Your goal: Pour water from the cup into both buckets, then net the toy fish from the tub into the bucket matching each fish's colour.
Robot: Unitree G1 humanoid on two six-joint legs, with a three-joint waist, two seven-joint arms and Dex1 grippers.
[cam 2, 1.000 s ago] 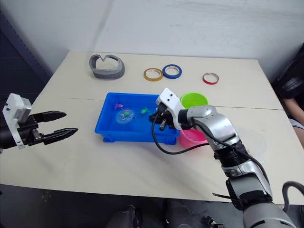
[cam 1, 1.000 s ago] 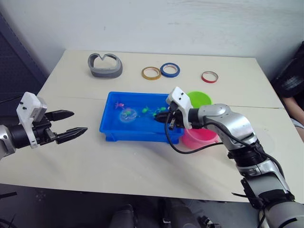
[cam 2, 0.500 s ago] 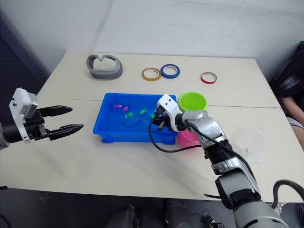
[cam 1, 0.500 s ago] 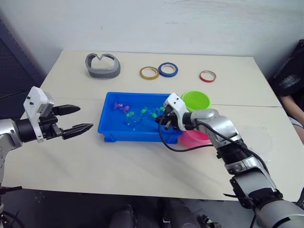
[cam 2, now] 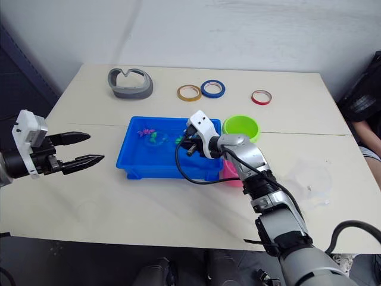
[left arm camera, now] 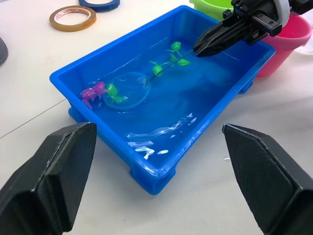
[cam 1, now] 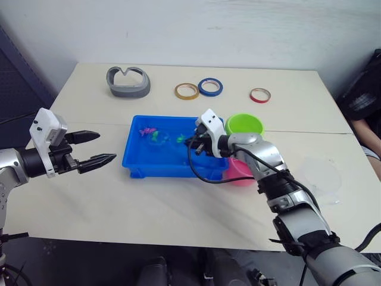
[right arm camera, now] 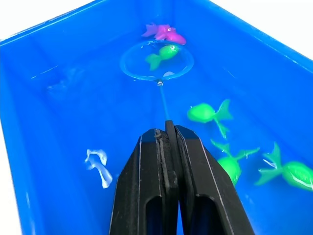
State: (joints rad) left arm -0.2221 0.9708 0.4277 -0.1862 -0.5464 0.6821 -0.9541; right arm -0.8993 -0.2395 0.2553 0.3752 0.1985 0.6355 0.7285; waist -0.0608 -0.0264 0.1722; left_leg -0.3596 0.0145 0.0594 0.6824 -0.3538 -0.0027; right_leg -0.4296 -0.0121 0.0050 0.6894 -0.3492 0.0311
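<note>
The left gripper point(cam 1: 98, 149) hovers wide open and empty beside the tub point(cam 1: 138, 162). Inside the tub, the right gripper point(right arm camera: 167, 128) is clamped on the net point(right arm camera: 156, 60) handle; the hoop encircles one green fish point(right arm camera: 161, 55), with a pink fish point(right arm camera: 164, 33) just beyond.

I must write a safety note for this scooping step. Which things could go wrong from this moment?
1. In the net sits a green fish, with a pink fish right beside the hoop; lifting may catch both, or tip the green one out.
2. The right pincer holds only the thin handle, so the wet net could twist or slip.
3. The green bucket stands behind the pink bucket, beyond the tub; the fish might drop on the way.
</note>
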